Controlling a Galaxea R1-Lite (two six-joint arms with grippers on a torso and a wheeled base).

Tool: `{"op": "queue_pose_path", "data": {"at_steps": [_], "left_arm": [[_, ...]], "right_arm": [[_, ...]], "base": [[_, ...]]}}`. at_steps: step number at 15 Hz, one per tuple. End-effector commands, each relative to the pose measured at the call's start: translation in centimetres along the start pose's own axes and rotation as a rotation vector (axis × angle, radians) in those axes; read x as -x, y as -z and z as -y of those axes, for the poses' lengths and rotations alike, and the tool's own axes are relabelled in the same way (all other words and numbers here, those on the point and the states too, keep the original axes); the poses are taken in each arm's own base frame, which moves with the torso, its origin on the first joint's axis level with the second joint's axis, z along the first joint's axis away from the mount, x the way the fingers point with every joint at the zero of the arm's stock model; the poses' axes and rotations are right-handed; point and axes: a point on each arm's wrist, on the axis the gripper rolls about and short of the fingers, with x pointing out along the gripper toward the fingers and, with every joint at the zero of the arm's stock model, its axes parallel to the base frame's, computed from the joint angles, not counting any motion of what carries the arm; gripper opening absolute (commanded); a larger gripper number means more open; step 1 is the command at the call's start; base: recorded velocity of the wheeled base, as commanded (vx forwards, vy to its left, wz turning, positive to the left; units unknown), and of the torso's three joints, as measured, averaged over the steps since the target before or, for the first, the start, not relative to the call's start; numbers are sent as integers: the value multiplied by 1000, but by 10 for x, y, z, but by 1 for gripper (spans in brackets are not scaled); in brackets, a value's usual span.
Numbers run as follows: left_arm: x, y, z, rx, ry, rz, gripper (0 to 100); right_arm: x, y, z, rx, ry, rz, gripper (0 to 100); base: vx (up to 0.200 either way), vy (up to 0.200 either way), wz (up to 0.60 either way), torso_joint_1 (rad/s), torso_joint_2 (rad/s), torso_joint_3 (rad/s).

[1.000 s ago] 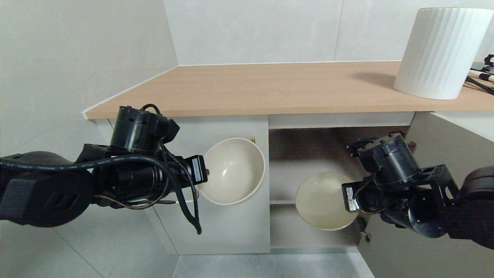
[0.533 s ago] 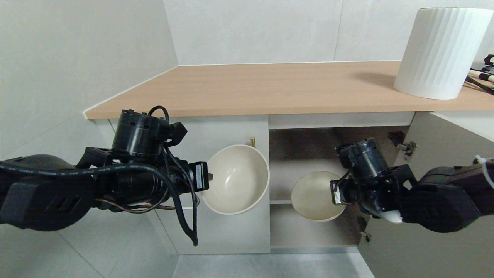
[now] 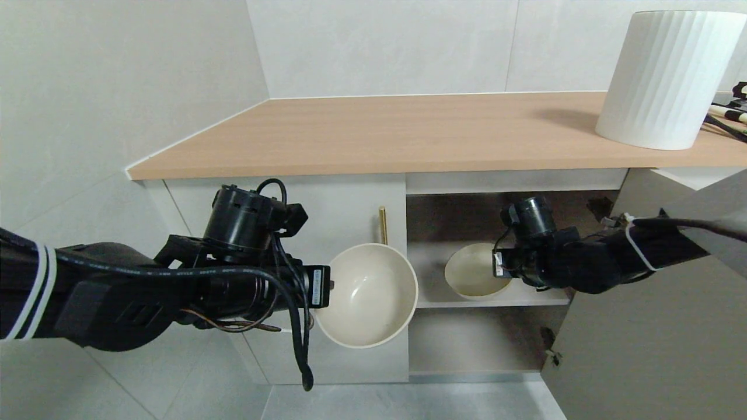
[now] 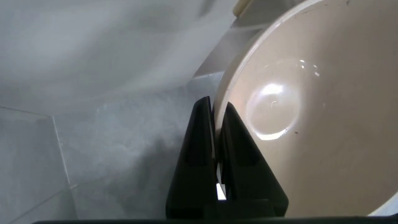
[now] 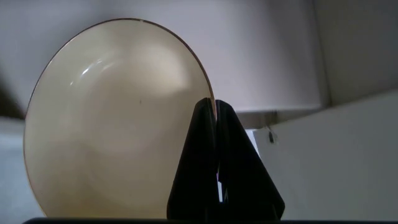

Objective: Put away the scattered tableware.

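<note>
Right pincer [image 5: 216,109] advanced; glossy dish [image 3: 474,271] over shelf [image 3: 545,300]; left pincer [image 4: 216,111] pinches bowl [image 3: 367,300].

Two cream bowls [image 3: 367,306] [image 3: 474,273], two black claws [image 4: 217,118] [image 5: 216,115], one white ribbed canister [image 3: 665,76], one brass door handle [image 3: 383,224], one wooden countertop [image 3: 379,134].

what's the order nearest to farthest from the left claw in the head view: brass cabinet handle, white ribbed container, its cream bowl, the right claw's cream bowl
1. deep cream bowl, in the left claw.
2. brass cabinet handle, just above.
3. shallower cream bowl, in the right claw, at the open cupboard.
4. white ribbed container, far right on the wooden counter.
</note>
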Motion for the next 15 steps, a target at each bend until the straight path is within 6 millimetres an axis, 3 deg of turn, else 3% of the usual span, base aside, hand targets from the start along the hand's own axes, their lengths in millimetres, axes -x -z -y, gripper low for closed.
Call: {"op": "queue_pose_path", "data": {"at_steps": [1,3,6,9,15], "left_arm": [[-3,1,0,0,-2,-8,0],[-4,2,-1,0,-4,-12,0],[-10,5,-1,-1,-10,-29,0],[-11,5,-1,0,-13,-33,0],[-11,6,-1,0,-18,-33,0]], "right_arm": [[-61,16,-4,2,51,-46,0],[-82,22,-5,-5,64,-53,0],[-100,9,-8,-22,77,-18,0],[-130,23,-7,-16,164,-29,0],[-141,20,-11,-36,198,8,0]], "base": [[0,0,0,0,0,0],[0,0,0,0,0,0],[0,0,0,0,0,0],[0,0,0,0,0,0],[0,0,0,0,0,0]]}}
